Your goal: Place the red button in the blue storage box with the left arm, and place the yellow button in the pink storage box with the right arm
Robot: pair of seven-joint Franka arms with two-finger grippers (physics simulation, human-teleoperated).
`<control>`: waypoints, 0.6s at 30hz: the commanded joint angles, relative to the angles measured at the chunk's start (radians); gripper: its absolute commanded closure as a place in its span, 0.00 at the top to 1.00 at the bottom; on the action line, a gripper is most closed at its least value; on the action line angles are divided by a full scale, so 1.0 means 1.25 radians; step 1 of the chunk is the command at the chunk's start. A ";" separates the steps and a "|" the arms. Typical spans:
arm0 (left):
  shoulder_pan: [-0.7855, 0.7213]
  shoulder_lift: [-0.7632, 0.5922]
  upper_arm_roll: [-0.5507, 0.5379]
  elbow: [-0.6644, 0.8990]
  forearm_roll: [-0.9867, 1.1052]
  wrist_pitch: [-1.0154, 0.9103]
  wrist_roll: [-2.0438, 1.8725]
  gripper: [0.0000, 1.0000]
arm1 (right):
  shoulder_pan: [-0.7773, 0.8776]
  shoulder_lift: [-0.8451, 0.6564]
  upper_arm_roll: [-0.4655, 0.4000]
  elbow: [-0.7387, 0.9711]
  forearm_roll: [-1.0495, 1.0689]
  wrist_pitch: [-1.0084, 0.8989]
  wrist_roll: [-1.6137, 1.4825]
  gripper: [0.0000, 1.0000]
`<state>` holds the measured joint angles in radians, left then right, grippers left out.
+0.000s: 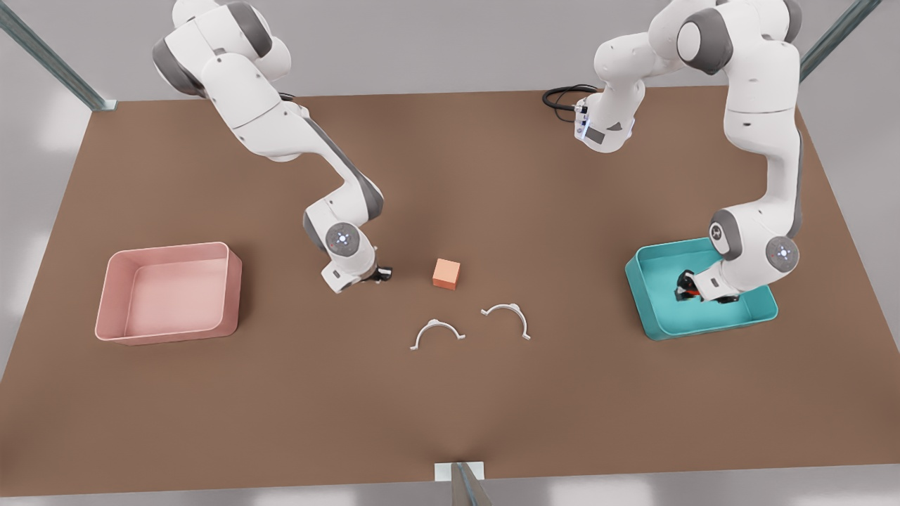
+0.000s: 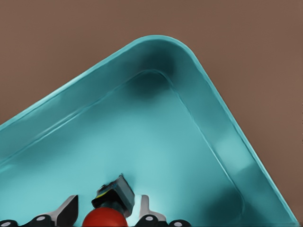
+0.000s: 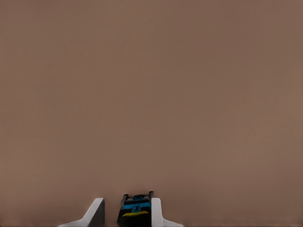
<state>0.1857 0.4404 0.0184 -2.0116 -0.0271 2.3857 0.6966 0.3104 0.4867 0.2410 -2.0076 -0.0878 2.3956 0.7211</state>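
Both claws grip: your left gripper lowers the red button inside the blue storage box, while your right gripper pinches the yellow button (well apart from that box).

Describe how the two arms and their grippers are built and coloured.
Both arms are glossy white with grey joint bands and round joint caps carrying small blue-lit markings. The left gripper and right gripper have dark bodies; their fingers look pale with dark pads in the wrist views. A black cable loops behind one arm's base.
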 commanded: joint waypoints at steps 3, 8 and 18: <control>-0.004 0.000 -0.004 0.002 -0.005 -0.010 0.316 1.00 | 0.000 0.006 0.001 -0.009 0.000 -0.012 -0.023 0.65; -0.031 -0.104 -0.004 0.124 -0.040 -0.249 0.174 1.00 | 0.001 0.008 0.008 -0.032 0.000 -0.005 -0.030 0.64; -0.115 -0.157 -0.005 0.544 -0.032 -0.657 -0.545 1.00 | -0.024 -0.015 0.010 -0.019 0.000 -0.012 -0.080 0.36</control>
<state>0.0402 0.2481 0.0125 -1.3550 -0.0697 1.7262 0.5964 0.2891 0.4731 0.2531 -2.0340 -0.0770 2.3920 0.6769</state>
